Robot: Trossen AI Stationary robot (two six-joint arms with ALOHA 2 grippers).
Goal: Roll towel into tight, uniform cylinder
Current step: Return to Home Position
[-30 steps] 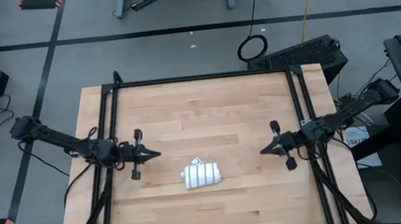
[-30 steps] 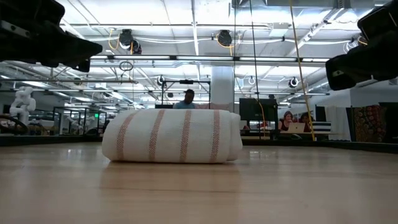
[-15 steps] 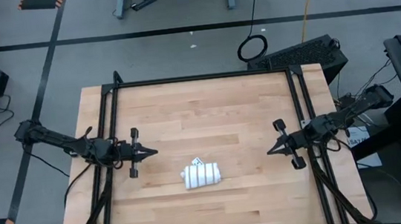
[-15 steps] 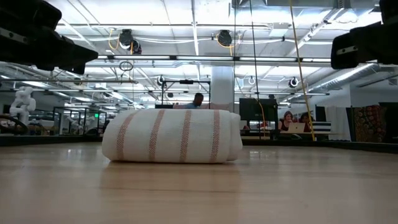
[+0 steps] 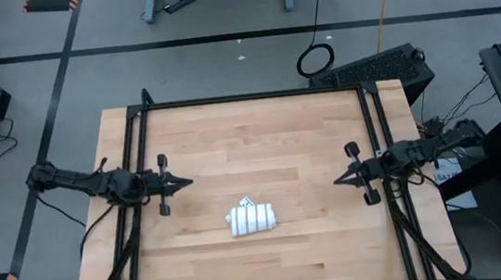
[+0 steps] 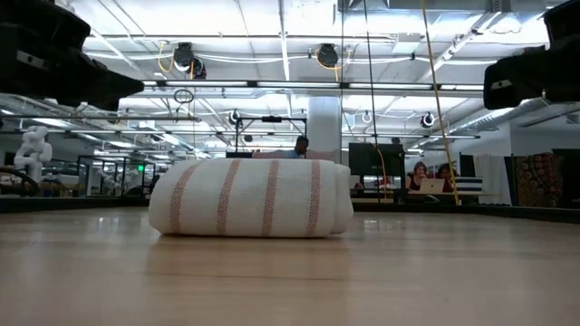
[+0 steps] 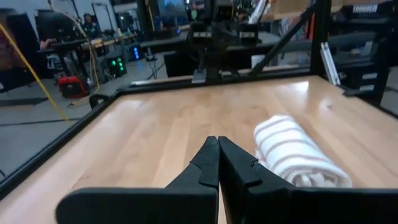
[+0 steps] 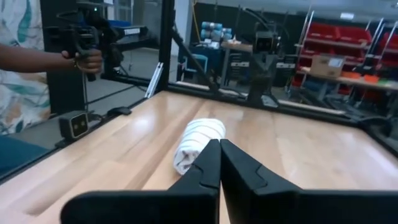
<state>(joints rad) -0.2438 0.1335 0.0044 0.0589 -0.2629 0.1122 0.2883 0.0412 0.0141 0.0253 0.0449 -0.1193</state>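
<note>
Towel (image 5: pixel 251 218) lies rolled, well inside tabletop (image 5: pixel 261 148) edges.

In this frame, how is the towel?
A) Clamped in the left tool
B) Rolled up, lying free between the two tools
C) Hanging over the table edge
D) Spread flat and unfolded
B: the towel lies as a roll on the table, with the left tool and the right tool both shut and well clear of it on either side.

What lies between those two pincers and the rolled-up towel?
Nothing visible. Only bare wooden tabletop separates the left pincer and the right pincer, both shut, from the rolled white cloth towel with thin stripes lying between them.
</note>
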